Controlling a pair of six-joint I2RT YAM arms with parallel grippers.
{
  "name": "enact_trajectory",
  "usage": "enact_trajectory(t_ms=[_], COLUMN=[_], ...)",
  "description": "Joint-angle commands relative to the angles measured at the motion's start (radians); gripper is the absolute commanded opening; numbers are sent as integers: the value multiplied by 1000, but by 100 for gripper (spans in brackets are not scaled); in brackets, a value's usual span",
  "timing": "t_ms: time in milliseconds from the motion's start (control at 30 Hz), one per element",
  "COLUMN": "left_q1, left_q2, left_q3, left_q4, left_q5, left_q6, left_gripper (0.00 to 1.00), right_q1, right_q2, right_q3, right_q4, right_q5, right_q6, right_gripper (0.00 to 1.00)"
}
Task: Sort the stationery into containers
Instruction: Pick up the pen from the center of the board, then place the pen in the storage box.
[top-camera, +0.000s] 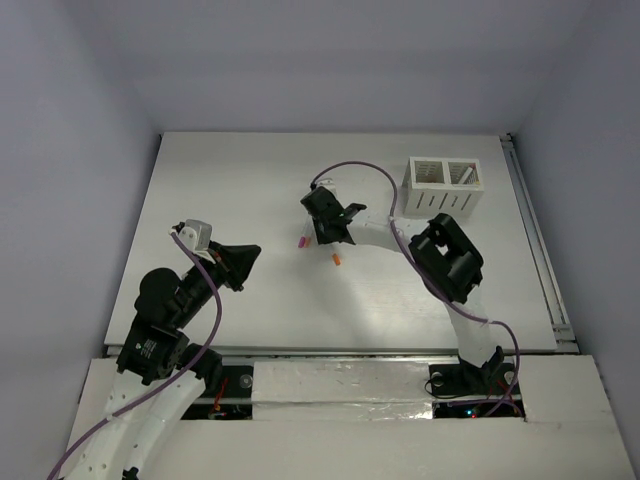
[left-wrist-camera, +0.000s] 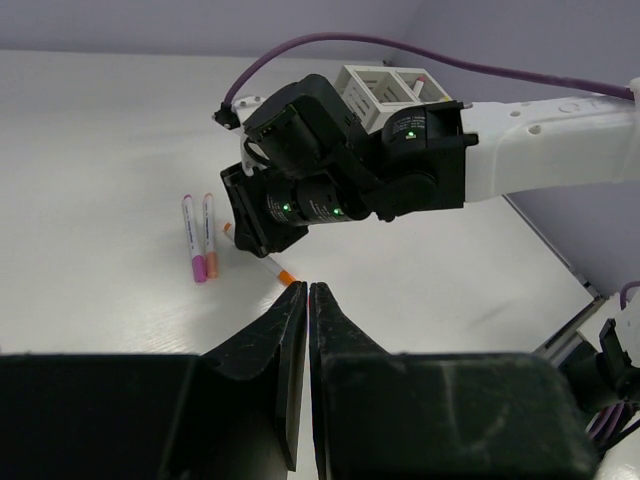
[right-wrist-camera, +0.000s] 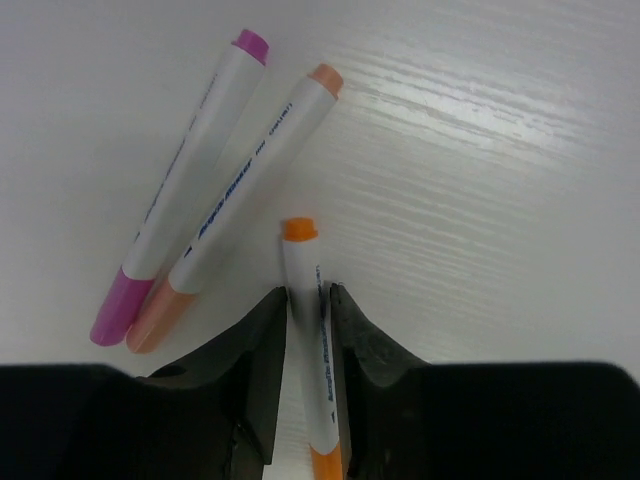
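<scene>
Right wrist: orange-capped pen (right-wrist-camera: 301, 268) lies pinched inside the right pincer (right-wrist-camera: 306, 294).

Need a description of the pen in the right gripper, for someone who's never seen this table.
From the white box holder at the far right of the table, go left to the right gripper near the middle. Clamped in it is the orange-capped pen, thin and white; the pink-capped pen and peach-capped pen beside it lie free, side by side.

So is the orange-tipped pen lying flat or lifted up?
Lying flat, it seems: the orange-tipped pen rests on the table, with the right gripper closed against both its sides.
</scene>
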Motion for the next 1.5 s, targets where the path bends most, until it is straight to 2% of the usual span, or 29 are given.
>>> enact_trajectory(t_ms=[0, 33, 100, 200, 300, 500, 700, 800, 933, 1000, 1300, 1467], left_q1=[5, 5, 5, 5, 5, 5, 5, 5, 5, 5, 5, 5], left_q2=[-6, -4, -6, -3, -1, -1, 0, 8, 5, 8, 22, 31], left_q3=[30, 30, 30, 29, 30, 29, 27, 30, 30, 30, 33, 35], left_q4=[41, 41, 41, 41, 41, 41, 42, 42, 38, 36, 35, 35], left_q5=[14, 14, 16, 14, 14, 16, 17, 19, 16, 13, 11, 11], left_q6=[5, 5, 7, 5, 7, 4, 5, 7, 7, 9, 10, 10], left_gripper=[3, 3, 3, 3, 3, 3, 3, 3, 3, 3, 3, 3], right_q1=[-2, -2, -2, -11, -23, -143, -419, -527, -644, -696, -735, -735], right_q2=[56, 62, 57, 24, -71, -318, -573, -656, -633, -589, -434, -354], right_q3=[48, 55, 56, 31, -50, -234, -371, -389, -346, -317, -228, -194], right_q4=[-69, -73, -78, -58, 28, 215, 370, 437, 520, 577, 776, 793], right_q5=[-11, -17, -24, -17, 31, 16, -41, 14, 159, 175, 312, 333], right_q6=[-62, -62, -64, -61, -50, 14, 85, 53, -34, -88, -367, -429], right_gripper=[29, 21, 15, 1, 0, 0, 0, 0, 0, 0, 0, 0])
